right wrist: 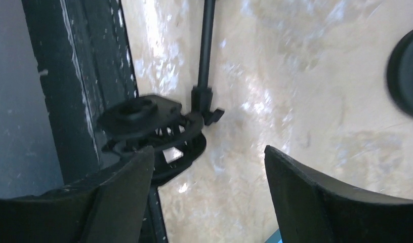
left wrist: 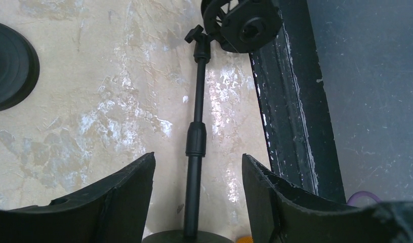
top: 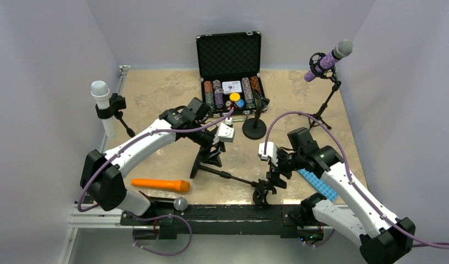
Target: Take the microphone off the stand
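A black round-base stand (top: 229,176) lies on its side mid-table, its empty shock-mount clip (top: 261,193) at the near edge. An orange microphone (top: 159,185) lies loose on the table to its left. My left gripper (top: 213,148) is open over the round-base end; in the left wrist view the stand's pole (left wrist: 195,152) runs between the fingers of the left gripper (left wrist: 198,161) with a gap on each side. My right gripper (top: 274,177) is open and empty just above the clip; in the right wrist view the clip (right wrist: 149,129) sits by the left finger of the right gripper (right wrist: 209,152).
A white microphone (top: 101,102) stands in a holder at the left, a purple one (top: 327,59) on a tripod at back right. An open poker-chip case (top: 229,71) and a round-base stand (top: 254,127) are behind. A blue plate (top: 318,184) lies under the right arm. A grey ball (top: 181,204) sits by the black front rail (top: 239,212).
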Robot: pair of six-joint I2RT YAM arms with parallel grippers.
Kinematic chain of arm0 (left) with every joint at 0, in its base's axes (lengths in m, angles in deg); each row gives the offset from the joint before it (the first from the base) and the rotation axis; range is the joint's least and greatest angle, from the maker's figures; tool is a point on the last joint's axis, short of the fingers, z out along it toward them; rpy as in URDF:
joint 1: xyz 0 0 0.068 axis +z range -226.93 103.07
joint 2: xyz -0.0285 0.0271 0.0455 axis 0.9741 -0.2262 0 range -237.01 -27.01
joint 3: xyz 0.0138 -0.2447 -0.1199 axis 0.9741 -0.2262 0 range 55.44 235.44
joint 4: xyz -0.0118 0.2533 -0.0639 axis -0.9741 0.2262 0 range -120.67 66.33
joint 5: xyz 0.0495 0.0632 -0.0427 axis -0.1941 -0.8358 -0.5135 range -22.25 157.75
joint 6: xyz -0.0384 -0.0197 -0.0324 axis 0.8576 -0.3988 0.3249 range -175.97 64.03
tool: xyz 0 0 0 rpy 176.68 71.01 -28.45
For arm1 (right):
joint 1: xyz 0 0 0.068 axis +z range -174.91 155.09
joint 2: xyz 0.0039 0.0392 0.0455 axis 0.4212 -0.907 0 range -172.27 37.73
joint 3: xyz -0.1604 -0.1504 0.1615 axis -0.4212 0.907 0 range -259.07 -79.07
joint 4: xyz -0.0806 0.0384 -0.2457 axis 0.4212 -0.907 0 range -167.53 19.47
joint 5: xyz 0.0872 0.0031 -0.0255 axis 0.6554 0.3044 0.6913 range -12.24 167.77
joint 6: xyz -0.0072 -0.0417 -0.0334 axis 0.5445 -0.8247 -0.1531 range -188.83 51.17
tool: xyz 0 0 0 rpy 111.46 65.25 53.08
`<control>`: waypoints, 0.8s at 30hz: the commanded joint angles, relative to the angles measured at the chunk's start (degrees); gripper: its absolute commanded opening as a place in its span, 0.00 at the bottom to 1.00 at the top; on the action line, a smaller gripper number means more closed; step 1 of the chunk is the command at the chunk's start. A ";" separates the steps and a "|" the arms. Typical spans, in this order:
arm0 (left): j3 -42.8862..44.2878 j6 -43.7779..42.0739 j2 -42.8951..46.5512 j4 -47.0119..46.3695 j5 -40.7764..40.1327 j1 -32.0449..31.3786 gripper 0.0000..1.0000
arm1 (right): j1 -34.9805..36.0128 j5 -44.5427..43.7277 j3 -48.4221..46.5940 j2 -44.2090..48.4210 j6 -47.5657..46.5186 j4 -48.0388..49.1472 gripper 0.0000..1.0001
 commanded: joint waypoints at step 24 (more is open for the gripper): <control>-1.74 5.42 3.85 -1.73 1.77 -0.02 0.65 | 6.39 -3.25 12.87 4.39 -7.01 9.06 0.79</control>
